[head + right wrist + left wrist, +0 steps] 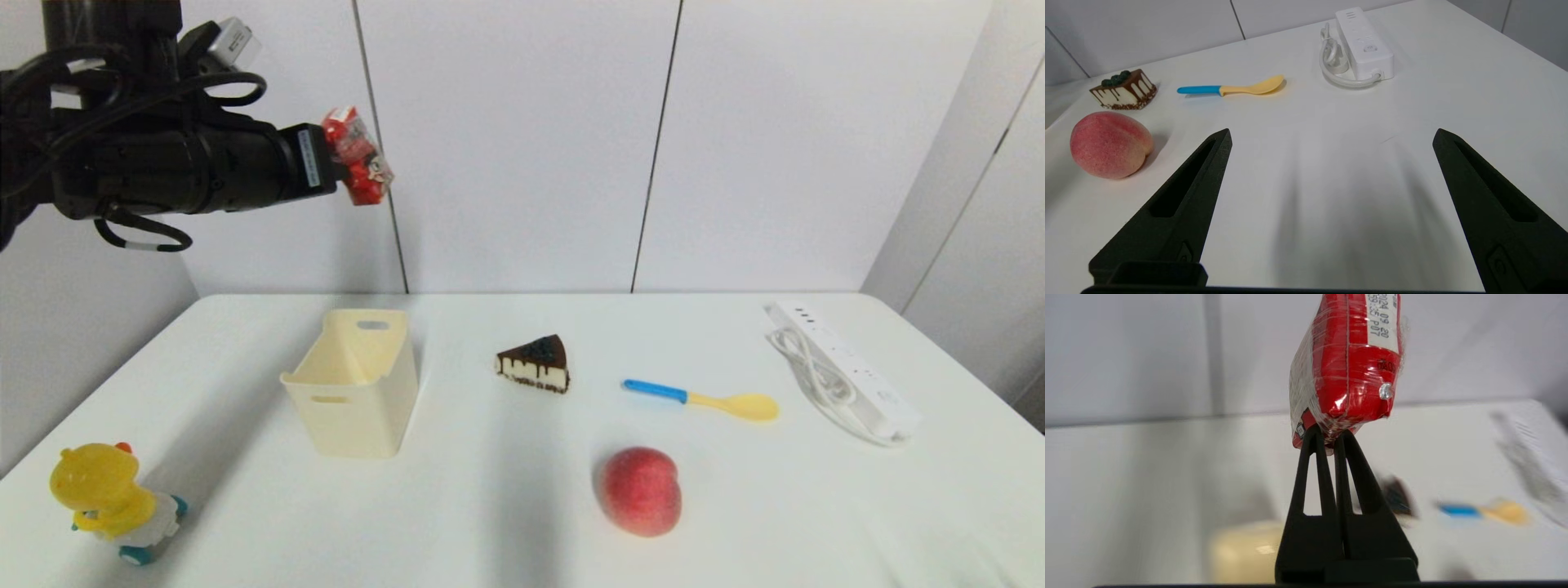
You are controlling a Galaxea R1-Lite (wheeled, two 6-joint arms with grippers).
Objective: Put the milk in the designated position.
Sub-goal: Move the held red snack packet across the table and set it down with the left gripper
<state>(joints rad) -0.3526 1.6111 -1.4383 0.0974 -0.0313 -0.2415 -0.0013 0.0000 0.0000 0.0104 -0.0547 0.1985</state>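
The milk [357, 155], a small red carton with white-and-dark print, hangs high in the air above the table's far left, over the cream bin [355, 382]. My left gripper [336, 167] is shut on it. In the left wrist view the two black fingers pinch the carton's [1349, 371] lower edge, and my left gripper [1330, 442] has almost no gap. My right gripper [1331, 136] is open low over bare white tabletop [1306, 134] on the right side, with nothing between its fingers. The designated position carries no mark that I can see.
On the table are a yellow duck toy [110, 500] at front left, a cake slice [535, 364], a blue-and-yellow spoon [704, 400], a red-pink peach [641, 490] and a white power strip [849, 371] with its cable at the right.
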